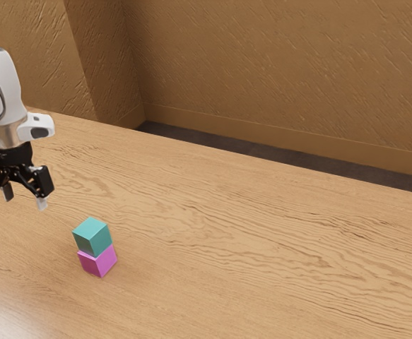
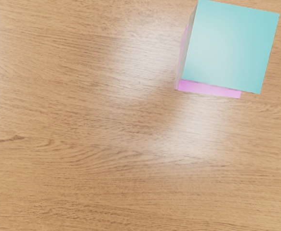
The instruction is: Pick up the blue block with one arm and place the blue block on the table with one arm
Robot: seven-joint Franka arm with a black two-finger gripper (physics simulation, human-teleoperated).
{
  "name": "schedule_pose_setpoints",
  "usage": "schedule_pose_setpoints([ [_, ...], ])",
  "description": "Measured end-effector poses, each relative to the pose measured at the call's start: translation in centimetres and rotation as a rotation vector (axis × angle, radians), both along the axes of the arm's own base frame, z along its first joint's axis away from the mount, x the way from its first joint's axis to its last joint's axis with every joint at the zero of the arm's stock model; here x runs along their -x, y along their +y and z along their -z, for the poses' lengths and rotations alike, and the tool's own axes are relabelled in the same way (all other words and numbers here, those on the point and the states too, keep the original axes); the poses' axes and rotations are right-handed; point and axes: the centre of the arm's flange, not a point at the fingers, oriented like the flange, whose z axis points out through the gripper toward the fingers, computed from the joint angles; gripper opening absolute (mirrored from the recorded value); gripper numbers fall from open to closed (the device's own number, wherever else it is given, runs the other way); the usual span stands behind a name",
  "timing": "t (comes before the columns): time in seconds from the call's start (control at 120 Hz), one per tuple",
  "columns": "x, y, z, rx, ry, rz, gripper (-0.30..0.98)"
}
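My gripper (image 1: 25, 200) hangs above the table toward the exterior view's left, its two fingers apart with nothing between them. The blue block (image 1: 92, 237), teal in colour, rests on top of a magenta block (image 1: 99, 261), lower and farther to the exterior view's right than my gripper. In the wrist view the blue block (image 2: 229, 47) is seen from above, covering most of the magenta block (image 2: 210, 89). Neither block touches the gripper.
The wooden table (image 1: 262, 240) stretches away to the exterior view's right around the two stacked blocks. Beyond its far edge stand a dark floor strip (image 1: 262, 150) and a brown wall (image 1: 283, 63).
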Motion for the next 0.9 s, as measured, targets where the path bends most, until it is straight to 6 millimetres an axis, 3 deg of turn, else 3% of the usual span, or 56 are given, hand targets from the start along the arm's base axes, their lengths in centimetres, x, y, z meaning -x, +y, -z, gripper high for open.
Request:
schedule_pose_setpoints([
  [0.133,0.2,0.2,2.6,0.001,0.007,0.013,0.69],
  [0.325,-3.3,-0.4,7.1,-0.005,0.043,0.058,0.69],
  [0.542,-7.9,-2.5,8.9,-0.018,0.036,0.124,0.69],
  [0.9,-10.9,-5.0,12.2,-0.001,0.055,0.17,0.69],
])
